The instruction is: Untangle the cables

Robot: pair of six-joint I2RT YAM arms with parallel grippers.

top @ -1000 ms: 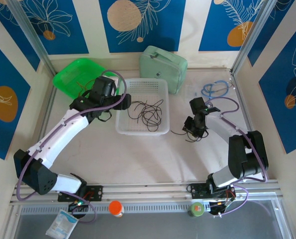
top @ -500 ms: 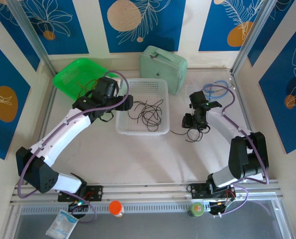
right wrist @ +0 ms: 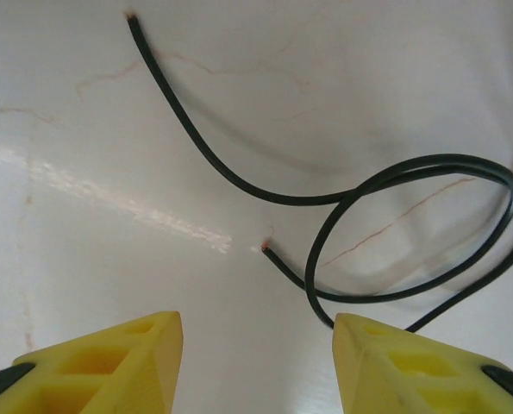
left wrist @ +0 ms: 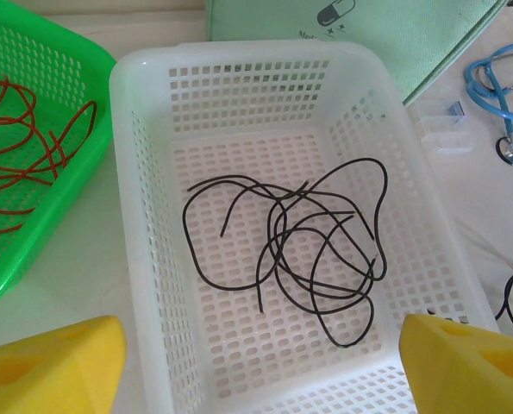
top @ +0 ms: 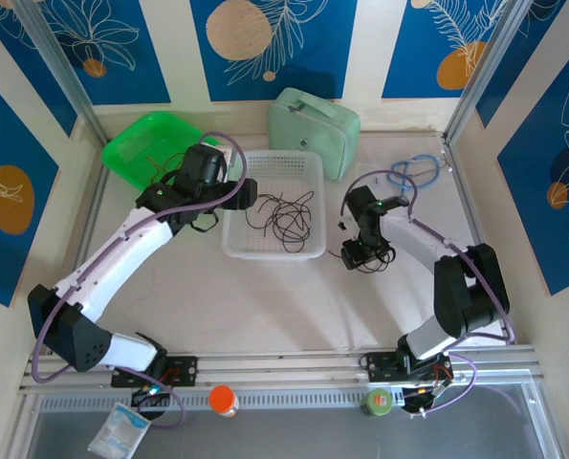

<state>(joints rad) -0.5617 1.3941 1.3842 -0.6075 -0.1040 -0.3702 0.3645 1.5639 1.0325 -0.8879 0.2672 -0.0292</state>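
Note:
Several black cables point(left wrist: 299, 233) lie looped together in the white basket point(left wrist: 144, 259). Red cables point(left wrist: 23, 129) curl in the green basket point(left wrist: 84, 181) to its left. My left gripper point(left wrist: 265, 371) hangs open above the white basket's point(top: 313, 191) near end, with nothing between its fingers. In the top view that left gripper point(top: 238, 197) is at the basket's left wall. One more black cable point(right wrist: 278, 197) lies loose on the table right of the basket. My right gripper point(right wrist: 256, 362) hovers low over it, open, one bare cable end just ahead of the fingertips point(right wrist: 385, 354).
A mint-green pouch point(top: 315, 129) stands behind the white basket. A light-blue coiled stethoscope point(top: 413, 170) lies at the back right, a small clear box point(left wrist: 446, 129) near it. Two small bottles point(top: 223, 400) sit on the front rail.
My right gripper has spread its jaws wider, and its wrist has turned over the loose black cable. The left arm has barely shifted.

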